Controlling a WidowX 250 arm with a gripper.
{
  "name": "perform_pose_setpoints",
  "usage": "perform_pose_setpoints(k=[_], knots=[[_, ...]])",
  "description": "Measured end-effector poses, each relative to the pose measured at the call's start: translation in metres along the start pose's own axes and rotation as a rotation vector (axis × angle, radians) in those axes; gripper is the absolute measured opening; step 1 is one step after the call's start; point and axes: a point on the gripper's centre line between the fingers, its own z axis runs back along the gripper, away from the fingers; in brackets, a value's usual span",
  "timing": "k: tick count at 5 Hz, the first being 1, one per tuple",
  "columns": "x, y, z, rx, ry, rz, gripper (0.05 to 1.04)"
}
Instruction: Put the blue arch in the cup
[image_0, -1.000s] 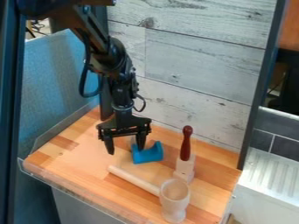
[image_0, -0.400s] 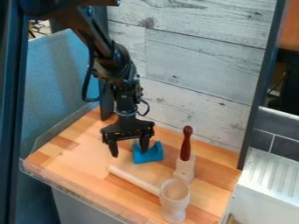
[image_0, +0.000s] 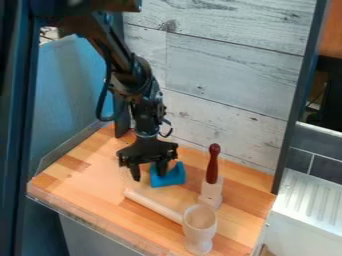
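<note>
Just left of the frame's centre, the black gripper (image_0: 149, 177) hangs pointing down, open, its right-hand finger in front of the left end of the blue arch (image_0: 172, 176); contact I cannot tell. Below them a pale rod (image_0: 153, 205) slants down rightward to the upright cup (image_0: 200, 227), lower right of centre. Above the cup stands a dark red handle (image_0: 213, 162) on a whitish base (image_0: 211, 192).

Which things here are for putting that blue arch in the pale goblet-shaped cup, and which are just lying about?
For the job:
Blue arch-shaped block
Pale goblet-shaped cup, standing near the front edge
Black two-finger gripper, fingers apart, at the arch

Just lying about:
Pale wooden rod, its end by the cup
Dark red upright handle with a pale base
</note>
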Motion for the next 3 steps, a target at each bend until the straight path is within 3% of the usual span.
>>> perform_pose_setpoints(k=[1, 2, 3], knots=[[0.0014, -0.0010, -0.0022, 0.004, 0.006, 0.013, 0.379], [0.0082, -0.0034, 0.0006, -0.001, -0.010, 0.016, 0.246], [0.0044, -0.0049, 0.0020, -0.005, 0.028, 0.023, 0.229]])
